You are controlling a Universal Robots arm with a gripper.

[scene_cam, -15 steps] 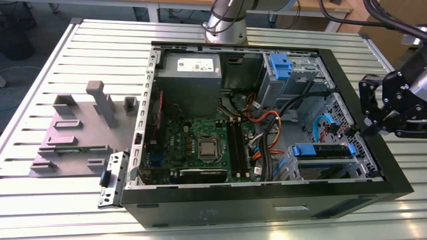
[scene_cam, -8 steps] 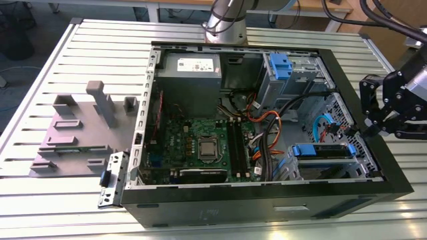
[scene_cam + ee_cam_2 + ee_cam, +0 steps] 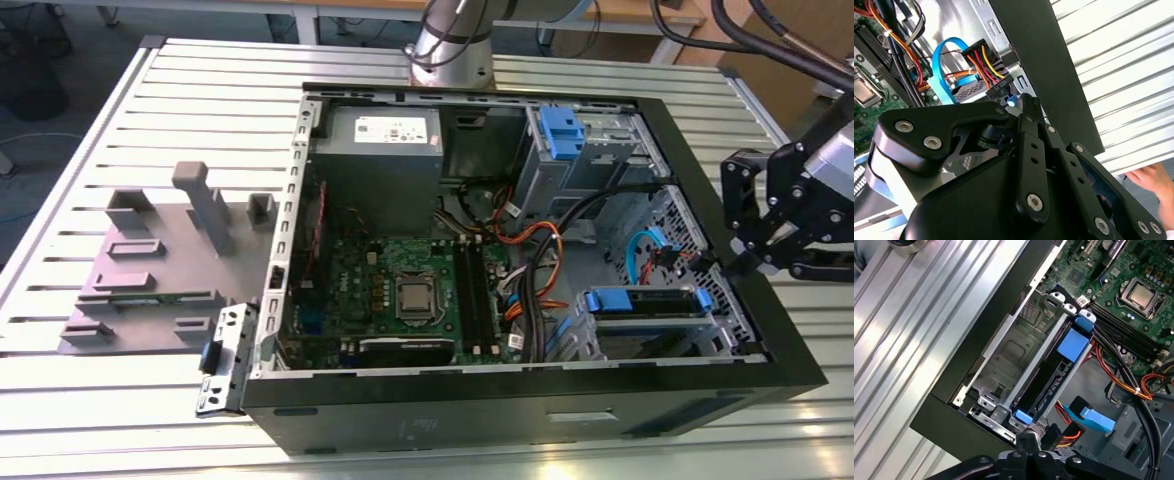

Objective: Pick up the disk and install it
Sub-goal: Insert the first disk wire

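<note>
1. We see the disk [image 3: 650, 303] seated in the drive cage inside the computer case [image 3: 747, 370], its blue carrier [image 3: 1072, 345] showing.
2. The gripper [image 3: 747, 262] hangs at the case's wall on the exterior view's right, just beside the disk's connector end.
3. Its jaws look closed, gripping nothing.

We see a ribbed table [image 3: 80, 150] of pale, glossy metal and a matt black case [image 3: 534, 415] with bare grey sheet-metal bays. The disk [image 3: 1056, 371] wears a smooth blue plastic frame; the hand [image 3: 1024, 107] is black, faintly shiny plastic or metal.
</note>
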